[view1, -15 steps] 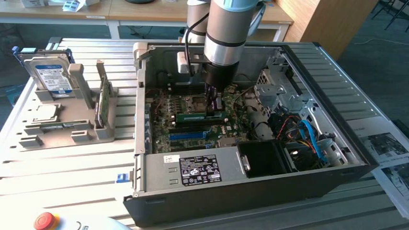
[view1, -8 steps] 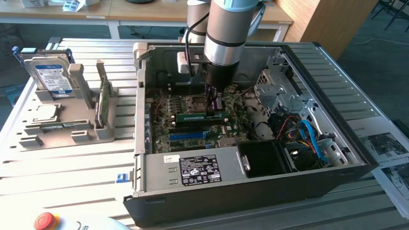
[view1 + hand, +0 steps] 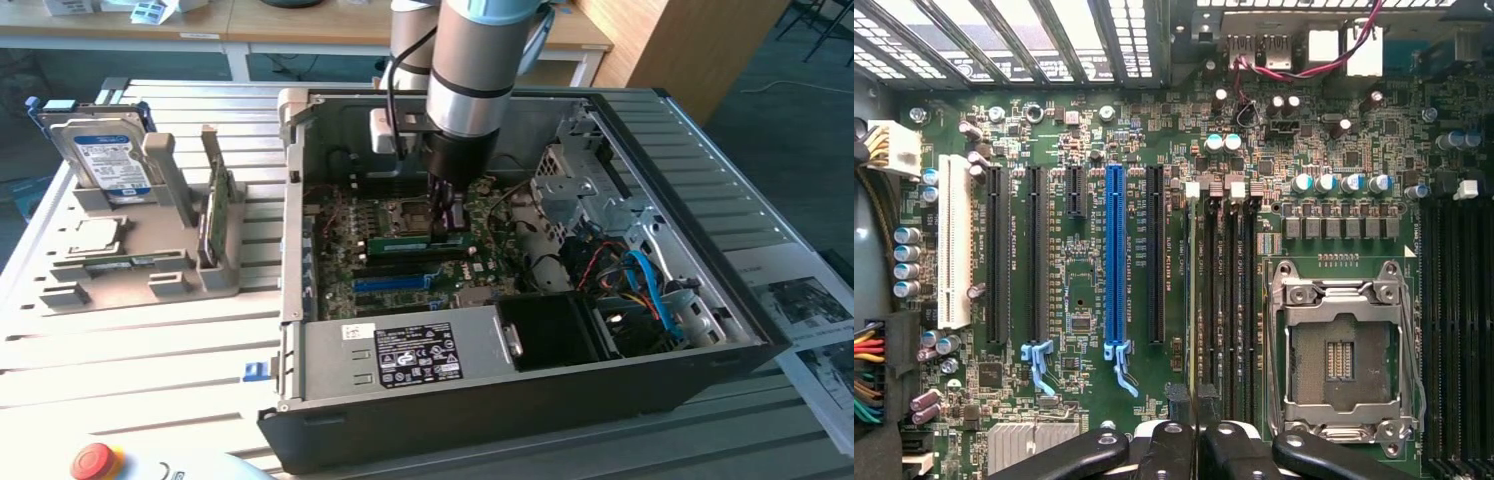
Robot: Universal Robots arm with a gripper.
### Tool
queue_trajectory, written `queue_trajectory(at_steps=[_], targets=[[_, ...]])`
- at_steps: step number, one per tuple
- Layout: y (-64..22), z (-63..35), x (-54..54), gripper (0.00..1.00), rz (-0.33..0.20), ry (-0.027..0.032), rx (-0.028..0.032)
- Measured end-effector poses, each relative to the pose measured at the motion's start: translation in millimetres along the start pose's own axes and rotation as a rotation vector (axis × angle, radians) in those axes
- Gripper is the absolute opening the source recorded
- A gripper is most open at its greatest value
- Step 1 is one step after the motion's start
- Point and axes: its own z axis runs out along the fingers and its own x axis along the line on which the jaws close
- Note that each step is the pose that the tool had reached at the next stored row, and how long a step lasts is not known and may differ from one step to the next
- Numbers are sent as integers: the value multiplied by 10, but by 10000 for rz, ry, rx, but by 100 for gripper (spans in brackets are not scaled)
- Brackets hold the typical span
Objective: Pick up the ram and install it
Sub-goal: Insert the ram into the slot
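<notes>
The computer case point(image 3: 534, 420) is dark matt sheet metal. Its power supply point(image 3: 334, 365) is bare grey metal with a glossy black label. The motherboard point(image 3: 1104, 130) and the ram point(image 3: 407, 242) are green lacquered board with a low sheen. The blue slot point(image 3: 1115, 260) is shiny plastic, and the socket frame point(image 3: 1339, 292) is bright polished metal. The gripper point(image 3: 1195, 405) is smooth black with silver screws. At the exterior view's left, a matt grey plastic holder point(image 3: 134, 280) sits on a table point(image 3: 134, 350) of pale ribbed metal.

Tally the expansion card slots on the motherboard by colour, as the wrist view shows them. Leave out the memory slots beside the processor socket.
Blue card slots: 1
White card slots: 1
Black card slots: 4, one of them short
Total: 6
</notes>
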Motion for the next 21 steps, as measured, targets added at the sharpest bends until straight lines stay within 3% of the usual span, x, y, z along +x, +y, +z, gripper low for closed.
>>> queue_trajectory(at_steps=[21], targets=[[-19, 33, -1, 12, -55, 0, -24]])
